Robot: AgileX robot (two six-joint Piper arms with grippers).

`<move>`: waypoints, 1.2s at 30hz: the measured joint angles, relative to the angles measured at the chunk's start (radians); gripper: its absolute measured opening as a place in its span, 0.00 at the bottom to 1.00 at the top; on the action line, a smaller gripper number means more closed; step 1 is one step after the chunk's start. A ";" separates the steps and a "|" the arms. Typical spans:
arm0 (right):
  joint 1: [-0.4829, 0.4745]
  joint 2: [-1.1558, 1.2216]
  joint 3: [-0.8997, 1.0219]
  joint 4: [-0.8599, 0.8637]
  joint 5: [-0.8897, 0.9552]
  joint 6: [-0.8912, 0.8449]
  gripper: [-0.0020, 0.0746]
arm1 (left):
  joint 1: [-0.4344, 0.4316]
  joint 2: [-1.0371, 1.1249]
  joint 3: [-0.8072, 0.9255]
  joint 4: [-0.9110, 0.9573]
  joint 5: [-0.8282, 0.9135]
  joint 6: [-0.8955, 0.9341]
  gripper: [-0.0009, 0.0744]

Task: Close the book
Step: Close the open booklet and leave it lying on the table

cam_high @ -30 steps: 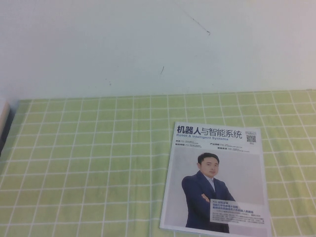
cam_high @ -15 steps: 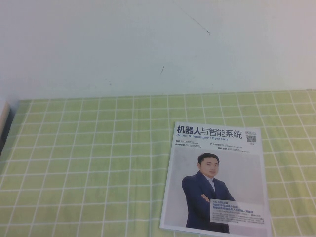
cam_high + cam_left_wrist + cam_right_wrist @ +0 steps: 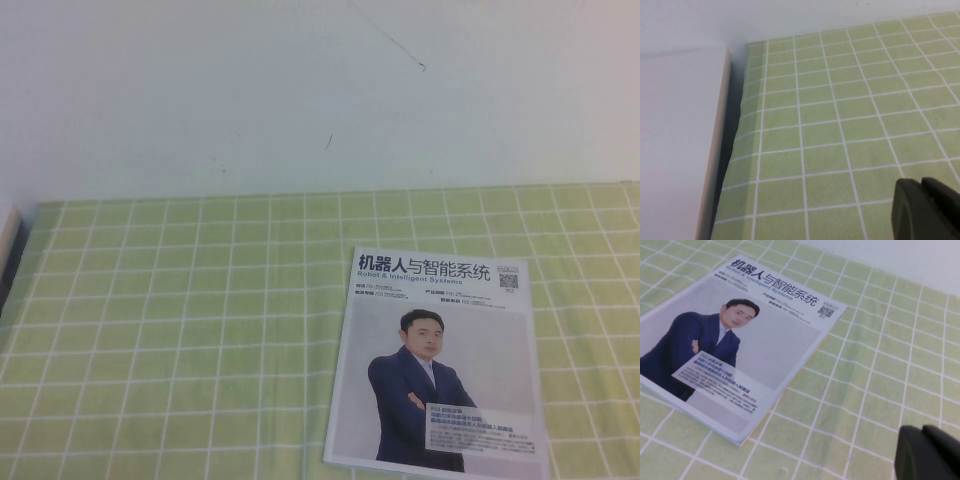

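- Underneath, green checked tablecloth (image 3: 180, 330) against white wall (image 3: 300, 90); book (image 3: 440, 370) shut, cover up.
- Cropped: left gripper (image 3: 924, 207) over bare cloth, right gripper (image 3: 925, 452) near book; grip unreadable.

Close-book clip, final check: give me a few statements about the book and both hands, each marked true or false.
1. The book lies closed, cover up, on the cloth. True.
2. The book sits on the robot's left half of the cloth. False: it lies on the right half, near the front edge.
3. The left hand is touching the book. False: it is over bare cloth near the cloth's left edge, with no book in its wrist view.
4. The right hand is over the cloth beside the book, apart from it. True.
5. Neither arm shows in the high view. True.
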 joint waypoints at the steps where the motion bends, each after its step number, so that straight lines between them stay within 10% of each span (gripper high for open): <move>1: 0.000 0.000 0.000 0.000 0.000 0.000 0.02 | -0.001 0.000 0.000 0.002 -0.002 -0.006 0.01; 36: 0.000 0.000 0.000 0.000 0.000 0.000 0.02 | -0.065 0.000 0.000 0.004 -0.002 -0.125 0.01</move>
